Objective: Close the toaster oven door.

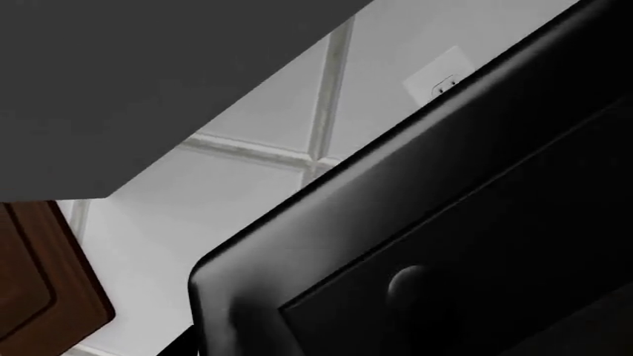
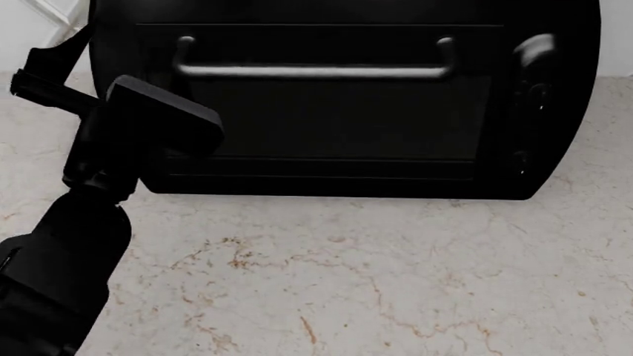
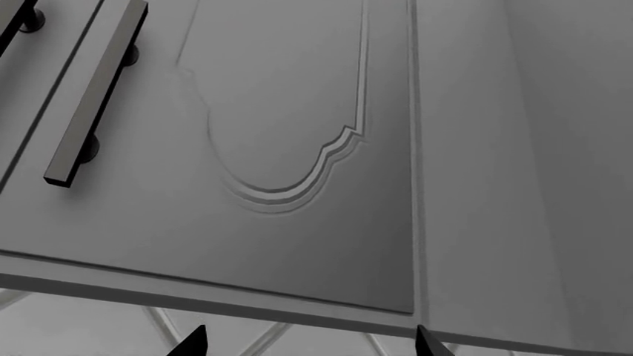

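The toaster oven [image 2: 346, 15] is a large glossy black box on the marble counter, with knobs [image 2: 534, 52] down its right strip. Its door [image 2: 327, 119] stands upright, flat against the oven front, with the long bar handle [image 2: 311, 71] across its top. My left gripper [image 2: 55, 63] is at the oven's left side, by the upper left corner; the dark fingers blend into the oven, so I cannot tell how the jaws stand. The left wrist view shows the oven's black body [image 1: 396, 222] very close. My right gripper [image 3: 308, 345] is open and empty, with only its fingertips [image 3: 193, 343] in view.
The marble counter [image 2: 376, 274] stretches in front of the oven. A white tiled wall with an outlet [image 1: 440, 81] is behind, and a brown cabinet [image 1: 40, 282] is beside it. The right wrist faces a grey cabinet door [image 3: 296, 133] with a bar pull [image 3: 94, 96].
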